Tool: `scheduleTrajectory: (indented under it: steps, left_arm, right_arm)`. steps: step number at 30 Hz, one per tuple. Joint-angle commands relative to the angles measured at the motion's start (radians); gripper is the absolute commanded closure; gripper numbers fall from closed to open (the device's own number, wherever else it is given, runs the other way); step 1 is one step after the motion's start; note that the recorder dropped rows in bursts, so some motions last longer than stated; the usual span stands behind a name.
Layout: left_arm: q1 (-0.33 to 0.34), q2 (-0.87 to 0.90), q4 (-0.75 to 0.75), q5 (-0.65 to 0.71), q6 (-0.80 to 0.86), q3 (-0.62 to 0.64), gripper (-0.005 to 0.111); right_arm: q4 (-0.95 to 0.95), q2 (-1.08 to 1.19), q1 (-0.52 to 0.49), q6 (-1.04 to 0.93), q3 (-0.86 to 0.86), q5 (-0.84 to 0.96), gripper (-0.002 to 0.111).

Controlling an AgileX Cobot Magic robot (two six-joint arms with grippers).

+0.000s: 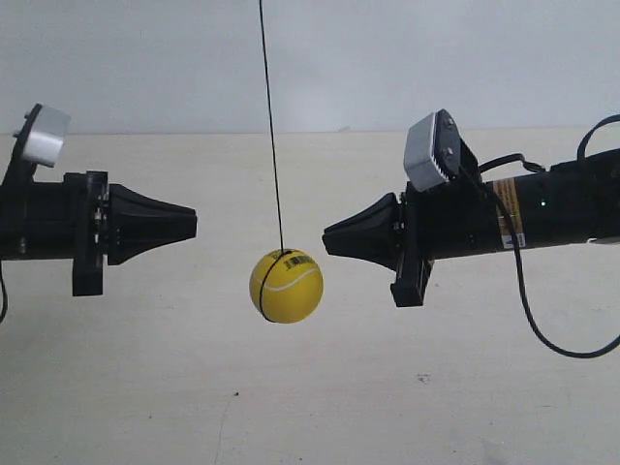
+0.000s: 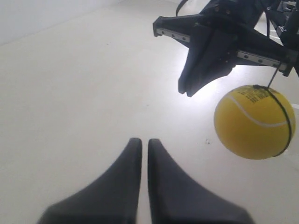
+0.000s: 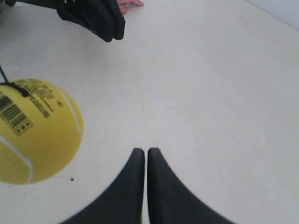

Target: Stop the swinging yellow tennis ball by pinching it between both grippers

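Two end effectors (image 2: 145, 142) (image 3: 146, 151), clenched empty, flank the yellow tennis ball (image 1: 286, 286) — white seam (image 1: 293, 284), barcode sticker (image 3: 14, 114).

A cream tabletop (image 1: 145, 387) fills six o'clock of the exterior view, with a pale grey wall (image 1: 407, 58) at twelve. A dark speck (image 1: 418, 377) lies at five o'clock. The right wrist view catches a cropped pink shape (image 3: 130, 4).

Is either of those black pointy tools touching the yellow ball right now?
Apart. The exterior view shows pale background between the yellow ball and both the tool at the view's left and the tool at the view's right.
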Motion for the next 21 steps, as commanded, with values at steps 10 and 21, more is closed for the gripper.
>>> scheduleTrajectory:
  steps: [10,21]
  left_arm:
    - [0.145,-0.003,-0.007,-0.012,-0.012,-0.003,0.102]
    - [0.221,-0.222,-0.091,-0.012,-0.072,-0.003,0.102]
  right_arm:
    - [-0.009,-0.086,-0.216,0.034,-0.004,-0.093,0.108]
    - [0.038,-0.154,-0.440,0.068,-0.004,-0.131,0.108]
